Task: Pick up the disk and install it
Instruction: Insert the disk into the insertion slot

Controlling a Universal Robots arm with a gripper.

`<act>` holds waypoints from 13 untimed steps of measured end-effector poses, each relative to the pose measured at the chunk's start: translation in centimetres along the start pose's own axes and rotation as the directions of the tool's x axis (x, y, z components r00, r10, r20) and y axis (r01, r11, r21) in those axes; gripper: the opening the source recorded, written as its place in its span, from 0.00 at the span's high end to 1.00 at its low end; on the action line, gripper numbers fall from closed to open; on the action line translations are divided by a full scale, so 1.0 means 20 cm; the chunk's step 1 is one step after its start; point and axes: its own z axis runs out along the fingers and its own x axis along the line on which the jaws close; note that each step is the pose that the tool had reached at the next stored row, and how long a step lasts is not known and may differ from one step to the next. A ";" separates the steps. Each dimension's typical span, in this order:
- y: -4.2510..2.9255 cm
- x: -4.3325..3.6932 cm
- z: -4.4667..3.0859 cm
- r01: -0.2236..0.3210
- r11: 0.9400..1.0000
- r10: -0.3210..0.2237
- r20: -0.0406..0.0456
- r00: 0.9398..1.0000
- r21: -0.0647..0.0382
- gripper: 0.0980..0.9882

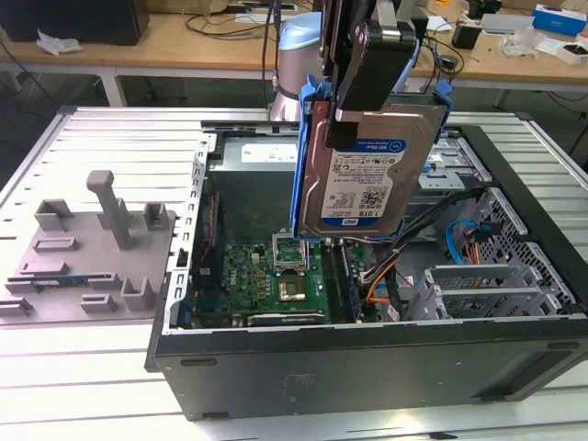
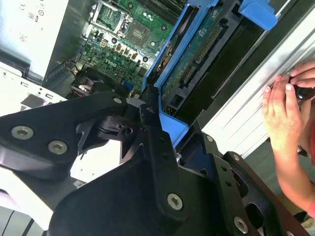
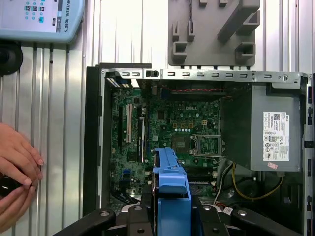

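The disk [image 1: 367, 179], a silver hard drive with a white-and-blue label in a blue carrier bracket, hangs upright above the open computer case [image 1: 367, 367]. My gripper [image 1: 366, 110] is shut on its upper edge. In the second wrist view the black fingers [image 2: 153, 142] clamp the blue carrier of the disk [image 2: 194, 59]. In the first wrist view the disk [image 3: 171, 177] is seen edge-on over the motherboard [image 3: 172, 128], with the gripper [image 3: 172, 219] around it.
A grey fixture plate [image 1: 92, 248] lies at the exterior view's left of the case. The metal drive bays [image 1: 464, 161] and cables sit at the case's right end. A person's hand [image 3: 17, 164] rests on the slatted table beside the case. A teach pendant [image 3: 39, 19] lies nearby.
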 end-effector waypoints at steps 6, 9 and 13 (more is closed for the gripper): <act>0.000 0.000 0.000 0.000 1.000 0.000 0.000 1.000 0.000 0.70; 0.001 0.000 0.000 0.000 1.000 0.000 0.000 1.000 0.000 0.70; -0.035 0.023 0.000 0.000 1.000 0.000 0.000 1.000 0.000 0.70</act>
